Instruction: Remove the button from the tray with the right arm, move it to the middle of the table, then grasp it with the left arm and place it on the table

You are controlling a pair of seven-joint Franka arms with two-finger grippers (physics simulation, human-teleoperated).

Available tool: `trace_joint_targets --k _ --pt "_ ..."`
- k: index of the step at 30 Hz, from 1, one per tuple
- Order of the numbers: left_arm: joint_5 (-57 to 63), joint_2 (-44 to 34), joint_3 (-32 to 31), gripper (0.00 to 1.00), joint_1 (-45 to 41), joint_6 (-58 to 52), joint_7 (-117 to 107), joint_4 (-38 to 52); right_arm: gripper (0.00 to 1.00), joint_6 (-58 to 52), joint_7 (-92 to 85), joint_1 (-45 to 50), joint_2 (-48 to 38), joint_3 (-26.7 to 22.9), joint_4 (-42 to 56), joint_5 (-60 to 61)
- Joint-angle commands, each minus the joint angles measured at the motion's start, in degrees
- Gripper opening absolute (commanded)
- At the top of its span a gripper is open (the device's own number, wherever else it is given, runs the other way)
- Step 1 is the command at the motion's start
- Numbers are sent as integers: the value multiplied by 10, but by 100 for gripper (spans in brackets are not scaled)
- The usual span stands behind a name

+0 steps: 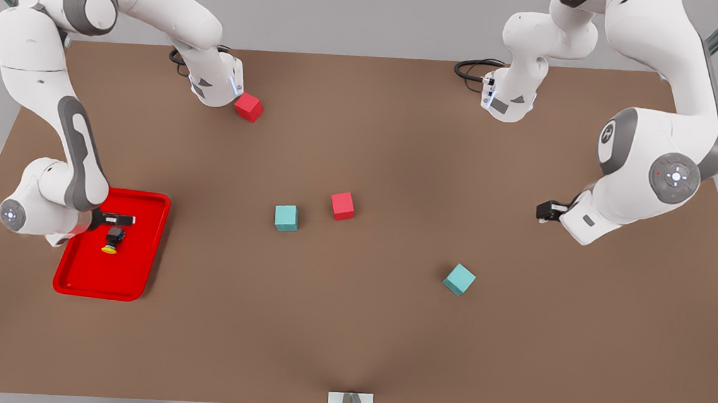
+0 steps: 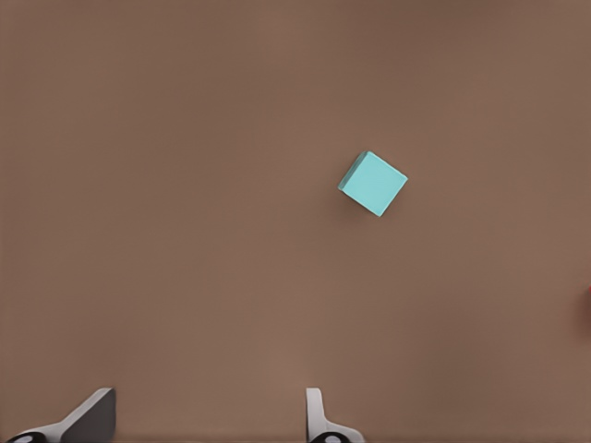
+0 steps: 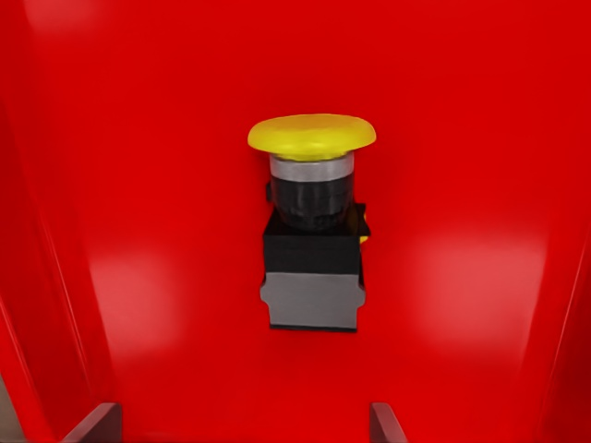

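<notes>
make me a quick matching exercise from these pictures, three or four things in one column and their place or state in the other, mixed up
Things:
1. tiny black push button with round yellow cap
2. right gripper
3. left gripper
4. red cube beside a teal cube

Places or states:
A. open, over bare brown table at the front view's right
B. lying on its side in the flat red tray
C. near the table's middle
D. open, above the tray, right by the button

Pairs: 1-B, 2-D, 3-A, 4-C
</notes>
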Motion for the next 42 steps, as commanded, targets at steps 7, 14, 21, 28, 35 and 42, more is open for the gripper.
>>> trace_joint_targets --k 7,14,21,28,35,42 --pt "3 6 0 100 -4 53 -26 -4 100 165 -70 -30 14 26 -24 -43" --pt "3 8 0 100 -6 54 -30 -2 100 199 -69 -35 6 24 -57 -46" --pt "3 7 0 100 -9 54 -30 -2 100 221 -67 -30 2 23 -81 -47" --pt "3 6 0 100 -8 60 -30 -2 100 223 -67 -24 7 22 -74 -55" --pt "3 5 1 100 -7 59 -30 -2 100 223 -67 -29 24 21 -43 -82" --pt "4 3 0 100 -8 57 -30 -2 100 228 -80 -37 26 45 -50 -185"
